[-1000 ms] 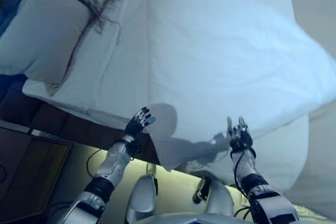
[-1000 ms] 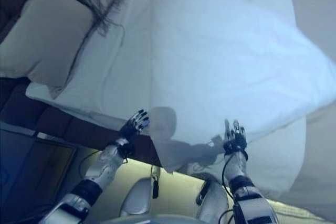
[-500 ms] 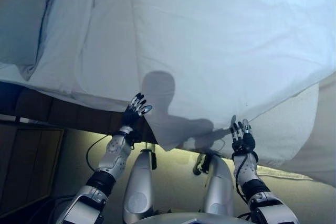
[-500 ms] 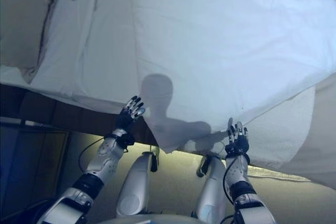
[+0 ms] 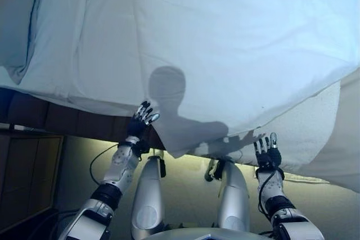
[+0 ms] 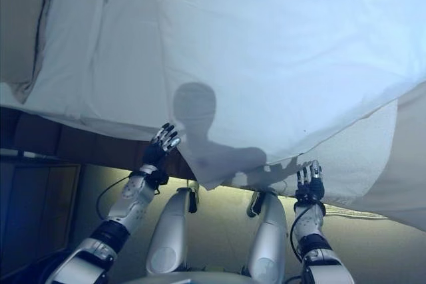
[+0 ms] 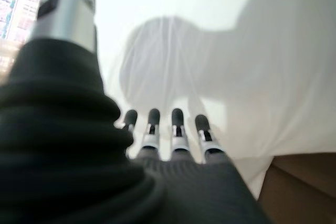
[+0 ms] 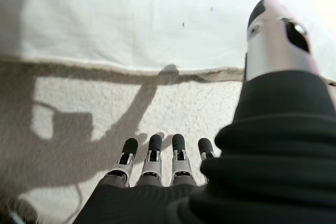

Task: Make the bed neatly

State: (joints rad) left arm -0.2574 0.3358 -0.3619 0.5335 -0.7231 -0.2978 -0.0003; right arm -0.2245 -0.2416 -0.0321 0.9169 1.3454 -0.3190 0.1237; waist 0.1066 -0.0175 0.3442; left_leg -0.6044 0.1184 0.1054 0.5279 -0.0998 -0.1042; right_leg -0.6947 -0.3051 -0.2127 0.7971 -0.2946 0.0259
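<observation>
Bed (image 5: 79, 108), near side; white sheet (image 5: 236, 43) spread over it, hem overhanging.
Eye views: your left hand (image 5: 143, 121) and right hand (image 5: 266, 151) sit at that hem, fingers straight, holding nothing. Wrist views: fingers extended towards cloth. Risk: pulling one-sided would skew the sheet; floor behind you is free.

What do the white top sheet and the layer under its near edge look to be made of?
The white top sheet looks like thin, smooth woven fabric, probably cotton: it creases finely and drapes off the bed edge. The layer beneath seems thicker, with a nubbly, matte off-white surface like terry or a quilted pad; which one is unclear.
</observation>
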